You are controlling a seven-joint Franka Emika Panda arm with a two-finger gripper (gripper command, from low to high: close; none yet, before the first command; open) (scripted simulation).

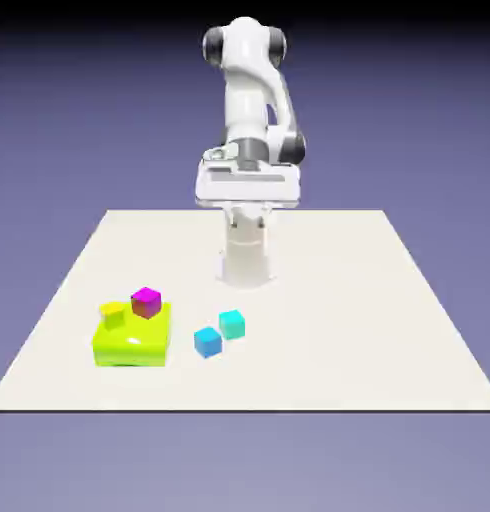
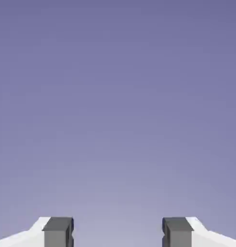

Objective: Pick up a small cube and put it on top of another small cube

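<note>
The small turquoise cube (image 1: 232, 323) sits on the table, left of the middle in the exterior view. Just beside it, nearer the front edge, is a bluer sky-blue cube (image 1: 208, 341); the two stand close but apart. My gripper (image 1: 247, 190) hangs high above the table's far side, well away from both cubes. In the hand view the gripper (image 2: 117, 232) is open, its grey fingertips (image 2: 58, 230) wide apart with nothing between them. That view shows only the blue-violet backdrop, with no cube in it.
A large lime-green block (image 1: 132, 342) lies at the exterior view's left. On its top are a magenta cube (image 1: 146, 301) and a small yellow piece (image 1: 113, 314). The white table (image 1: 339, 330) ends just in front of these things.
</note>
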